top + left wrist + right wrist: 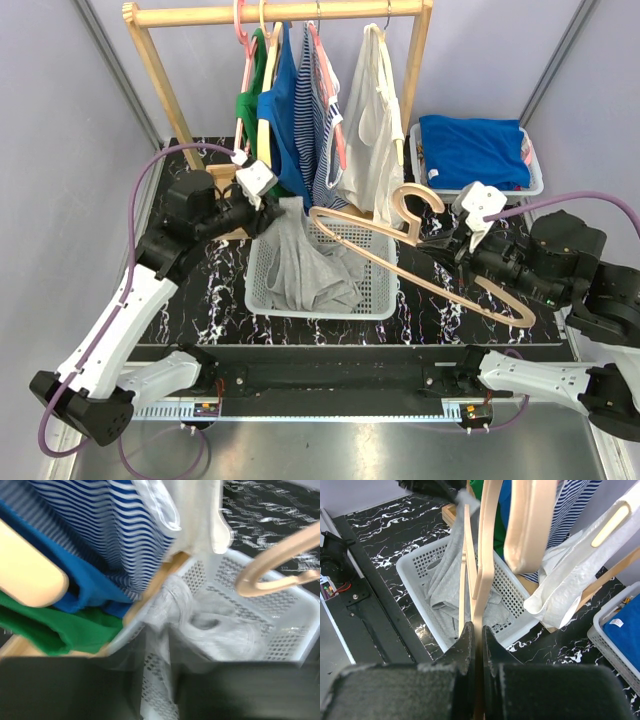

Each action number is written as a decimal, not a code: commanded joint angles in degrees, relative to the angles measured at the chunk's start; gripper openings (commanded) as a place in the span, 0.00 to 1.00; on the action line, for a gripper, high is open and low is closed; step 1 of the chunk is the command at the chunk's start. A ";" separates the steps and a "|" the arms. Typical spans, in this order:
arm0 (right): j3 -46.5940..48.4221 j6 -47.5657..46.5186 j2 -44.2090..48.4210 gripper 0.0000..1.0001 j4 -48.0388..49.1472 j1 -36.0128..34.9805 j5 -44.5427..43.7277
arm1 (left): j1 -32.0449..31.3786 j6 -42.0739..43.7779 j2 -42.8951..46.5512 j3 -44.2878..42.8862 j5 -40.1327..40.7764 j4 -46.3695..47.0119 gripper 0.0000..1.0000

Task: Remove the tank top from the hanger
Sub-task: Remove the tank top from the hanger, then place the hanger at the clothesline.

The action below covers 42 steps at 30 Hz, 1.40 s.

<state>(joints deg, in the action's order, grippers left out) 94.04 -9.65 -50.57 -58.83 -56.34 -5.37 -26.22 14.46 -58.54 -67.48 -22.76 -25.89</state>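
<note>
**Task item.** The grey tank top (300, 265) lies bunched in the white basket (330, 312) at the centre of the table, near side of the wooden rack (270, 12). Its far-left corner rises out of the basket toward the left gripper (270, 208). None of it is seen over the wooden hanger (400, 262).

**Hanger.** It is bare and held level above the right half of the basket, with its hook toward the far side. It is off the rack and well apart from the garments hanging there.

**Right gripper** (440, 245). The jaws are together, clamped on the hanger's upper bar, beside the base of the hook. The right wrist view confirms it, with both fingers (465, 645) pressed flat against the wood.

**Left gripper.** It is stationed at the far-left corner of the basket, just beside the raised corner of the tank top. The left wrist view is blurred and the overhead view does not resolve the jaws. I cannot tell whether they are apart or pinching the cloth.

**Progress.** In my judgement the main separation is done, since garment and hanger are apart and the garment has dropped into the basket. Whether the left gripper has hold of the raised corner is unclear. The empty hanger has yet to be set down. A second basket (535, 175) with a blue garment sits at the far right and is not involved.
</note>
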 commanded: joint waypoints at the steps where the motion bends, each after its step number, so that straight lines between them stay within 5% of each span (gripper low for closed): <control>1: 3.25 -0.02 0.65 0.00 0.56 0.17 -0.43 | -1.29 -0.66 -0.95 0.08 -9.39 -3.45 0.75; 2: 3.43 -0.19 0.56 0.00 0.56 0.17 -0.43 | -2.08 -1.01 -1.48 -0.28 -10.97 -3.64 0.99; 15: 4.93 -2.39 -2.61 0.00 1.43 0.17 2.72 | -3.84 -0.67 -3.77 -21.54 -26.02 -12.07 0.99; 32: 6.07 -4.67 -11.83 0.00 11.28 0.09 19.78 | -5.86 6.20 -6.67 -21.64 -38.76 -15.16 0.99; 34: 5.89 -5.03 -12.54 0.00 11.98 0.17 20.48 | -5.86 6.20 -6.93 -21.81 -38.58 -15.24 0.95; 38: 5.37 -5.55 -13.24 0.00 14.00 0.17 21.10 | -5.95 5.50 -7.72 -22.43 -39.37 -15.24 0.69; 42: 4.66 -6.08 -13.42 0.00 15.93 0.17 20.66 | -6.30 4.79 -7.55 -21.73 -40.08 -15.24 0.63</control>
<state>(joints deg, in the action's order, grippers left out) 98.13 -14.39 -63.94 -48.75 -56.25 14.02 -32.10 19.64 -66.15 -88.66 -60.05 -42.24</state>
